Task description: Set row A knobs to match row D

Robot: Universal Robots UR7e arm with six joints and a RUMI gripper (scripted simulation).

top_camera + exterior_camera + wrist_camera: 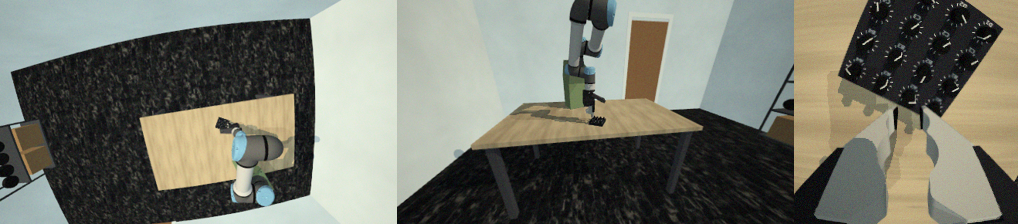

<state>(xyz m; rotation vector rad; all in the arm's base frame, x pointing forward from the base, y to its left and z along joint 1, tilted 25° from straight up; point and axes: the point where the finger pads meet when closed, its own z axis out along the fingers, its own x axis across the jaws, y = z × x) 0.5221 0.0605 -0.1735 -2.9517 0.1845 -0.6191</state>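
Observation:
The black knob box (921, 55) lies tilted on the wooden table, with several rows of black knobs with white marks. It also shows small in the overhead view (225, 124) and in the side view (597, 121). My gripper (908, 108) points down just above the box's near edge, at a near-row knob (910, 95). The fingers stand close together with a narrow gap and nothing is between them. The gripper also shows in the side view (591, 112), just over the box. The socket side of the box is not visible.
The arm stands on a green pedestal (573, 89) at the table's back edge. A shelf unit with boxes (23, 152) stands far off on the dark floor. A brown door (644, 59) is in the back wall.

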